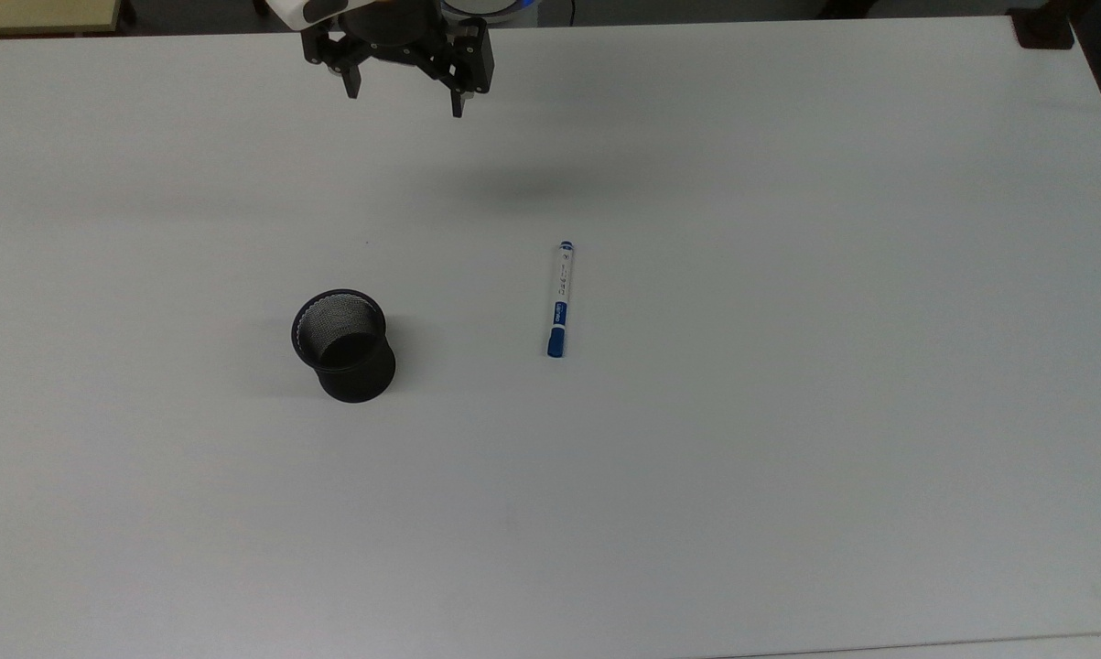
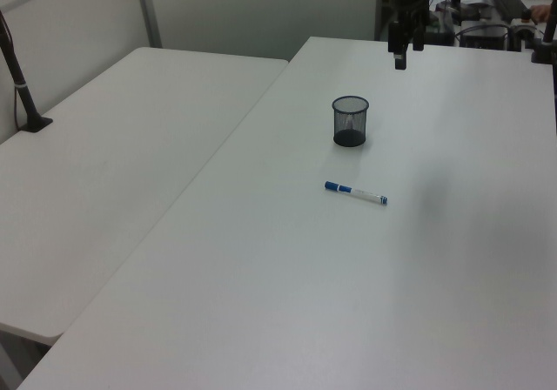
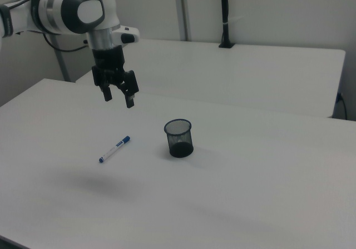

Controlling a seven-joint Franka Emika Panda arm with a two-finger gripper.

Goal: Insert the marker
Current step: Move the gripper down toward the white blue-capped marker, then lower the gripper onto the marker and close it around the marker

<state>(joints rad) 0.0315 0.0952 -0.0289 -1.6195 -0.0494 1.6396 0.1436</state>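
The gripper [image 1: 405, 102] hangs above the white table [image 1: 788, 458] near the top view's upper edge, its two fingers spread wide and holding nothing. The marker [image 1: 559, 298] lies flat on the table, well apart from the gripper, to the top view's right of the upright black mesh cup [image 1: 344, 345].

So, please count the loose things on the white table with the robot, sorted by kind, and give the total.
Markers: 1, the white marker with a blue cap, lying flat.
Cups: 1, the black mesh cup, standing upright and apart from the marker.
Total: 2.
The open gripper hangs above the table and holds nothing.
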